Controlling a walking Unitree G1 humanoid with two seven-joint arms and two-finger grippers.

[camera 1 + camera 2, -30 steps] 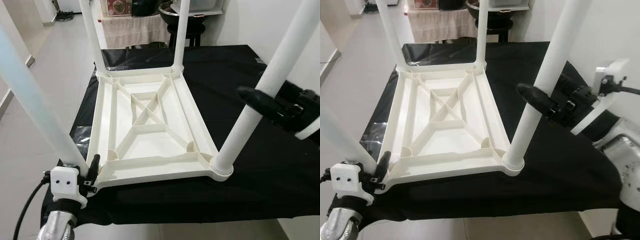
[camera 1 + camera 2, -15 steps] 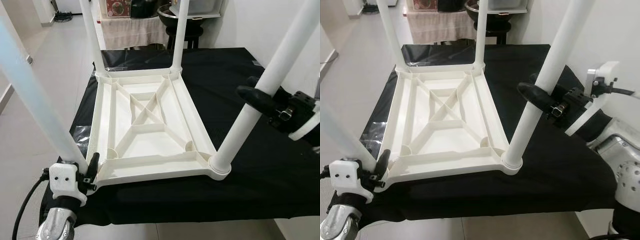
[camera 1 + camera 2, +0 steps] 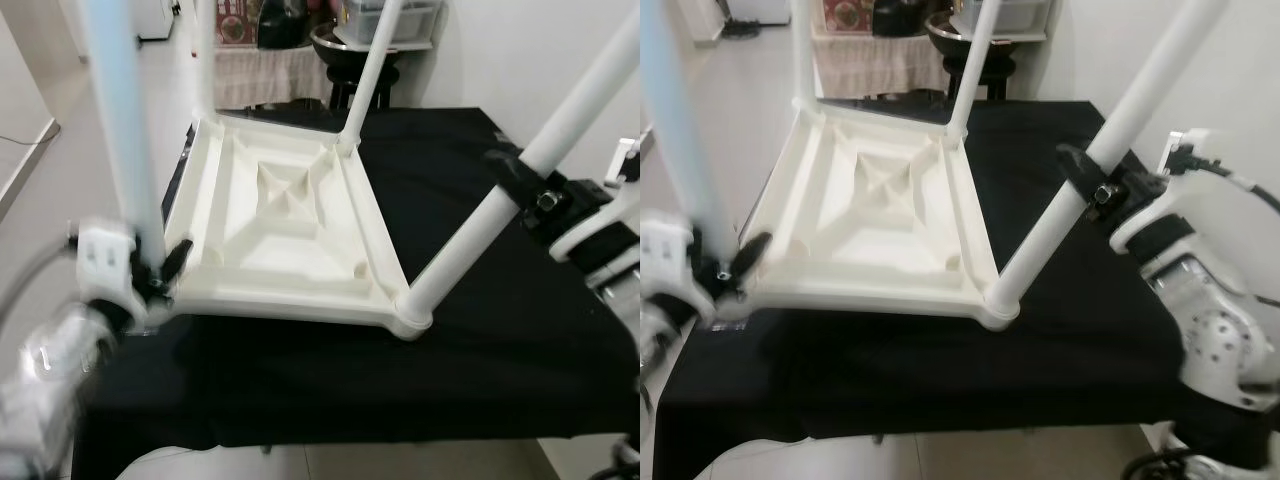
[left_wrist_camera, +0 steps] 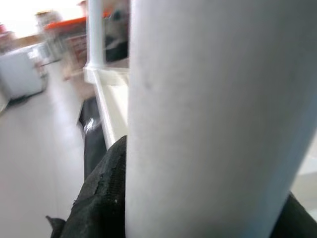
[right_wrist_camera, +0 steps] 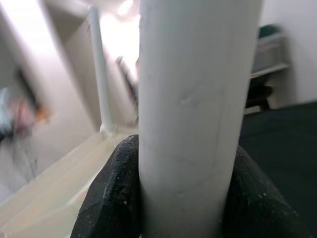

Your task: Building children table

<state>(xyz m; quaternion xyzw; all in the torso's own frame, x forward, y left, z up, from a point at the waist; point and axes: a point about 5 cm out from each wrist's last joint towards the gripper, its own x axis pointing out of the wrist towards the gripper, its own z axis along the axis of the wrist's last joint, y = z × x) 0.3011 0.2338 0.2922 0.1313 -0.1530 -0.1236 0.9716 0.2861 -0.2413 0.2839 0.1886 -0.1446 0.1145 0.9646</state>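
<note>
Though it stands legs-up on the black-draped tabletop [image 3: 500,340], the white table [image 3: 280,230] looks light, hollow, stiff and slick, tilting readily. Left gripper [image 3: 150,275] has its fingers clenched round the 8 o'clock leg [image 3: 115,130] near its socket; right gripper [image 3: 1100,185] clamps the 4 o'clock leg [image 3: 1070,200] midway. Low grips near the sockets should slip least.

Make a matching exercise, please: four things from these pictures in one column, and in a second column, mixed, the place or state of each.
1. left gripper
2. right gripper
3. tabletop
4. black cloth

a. upside down, tilted, ribs showing
b. shut on the near right leg
c. spread under the white table
d. shut on the near left leg

Pairs: 1-d, 2-b, 3-a, 4-c
</note>
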